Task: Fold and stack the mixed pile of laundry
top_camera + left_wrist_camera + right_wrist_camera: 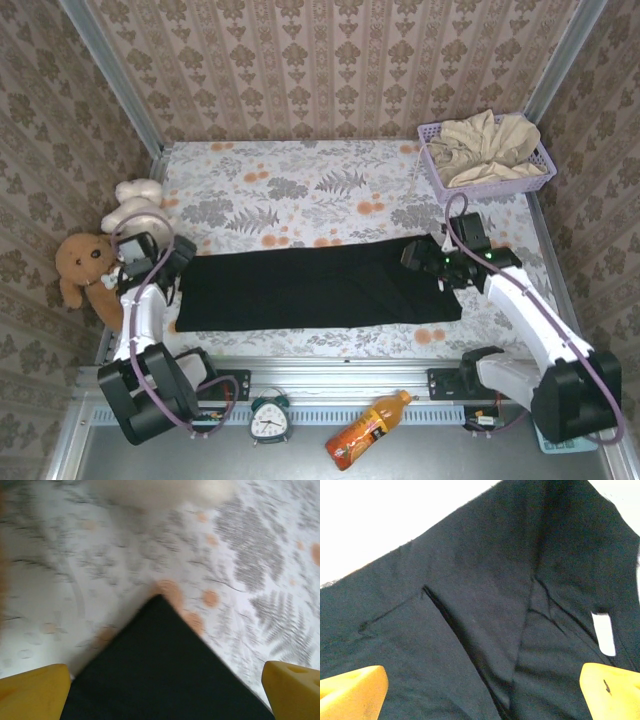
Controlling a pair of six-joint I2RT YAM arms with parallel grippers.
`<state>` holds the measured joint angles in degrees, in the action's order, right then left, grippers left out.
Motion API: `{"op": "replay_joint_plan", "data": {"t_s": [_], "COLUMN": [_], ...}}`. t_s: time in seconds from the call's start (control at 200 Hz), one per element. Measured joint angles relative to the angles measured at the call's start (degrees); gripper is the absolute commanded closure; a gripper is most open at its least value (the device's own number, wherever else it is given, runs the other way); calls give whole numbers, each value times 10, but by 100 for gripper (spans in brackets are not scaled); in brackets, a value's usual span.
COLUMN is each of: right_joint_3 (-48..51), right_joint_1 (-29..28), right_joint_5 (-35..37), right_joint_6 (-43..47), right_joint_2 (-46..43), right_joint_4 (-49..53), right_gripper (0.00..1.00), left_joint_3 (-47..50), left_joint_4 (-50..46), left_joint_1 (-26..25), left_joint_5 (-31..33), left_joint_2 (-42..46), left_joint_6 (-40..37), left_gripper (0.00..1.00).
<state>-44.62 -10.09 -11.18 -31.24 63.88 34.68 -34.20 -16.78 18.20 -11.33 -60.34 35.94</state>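
Both tools are released: your left gripper shows its yellow fingers spread wide over a corner of the black T-shirt, and your right gripper is just as wide above the overlapped flaps at the other end. Neither one is holding any cloth.

The shirt lies flat as one long band across the floral tablecloth, with an arm at each end. The beige garment sits bunched in the lavender basket, well apart from the shirt at the far right.

To my eye the band now wants halving end to end. On the right there are several layers, so go down deep enough to pinch all of them, or the top flap will peel away alone. On the left, come down squarely on that corner; that view is blurred, so let it settle before you close.

Lift low and carry the end straight along the band so the edges line up. Watch the white plush toy just beside your left arm.
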Motion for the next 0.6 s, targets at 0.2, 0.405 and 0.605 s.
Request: {"op": "replay_joint_plan", "data": {"t_s": [0.2,0.405,0.605], "right_joint_3": [-44,-63,-77], "right_joint_1": [-56,-101,-120], "right_joint_5": [-11,-33,-40], "right_joint_6": [43,63,74], "right_joint_2": [106,227,301], "right_joint_4": [-78,-136,-166], "right_gripper": [32,58,62], "left_joint_3": [-14,-11,-11], "left_joint_4": [26,116,174], "left_joint_1": [-163,-290,-324], "left_joint_5": [0,2,2], "left_joint_2": [2,-96,-231], "left_joint_6": [25,70,91], "left_gripper": [23,53,54]}}
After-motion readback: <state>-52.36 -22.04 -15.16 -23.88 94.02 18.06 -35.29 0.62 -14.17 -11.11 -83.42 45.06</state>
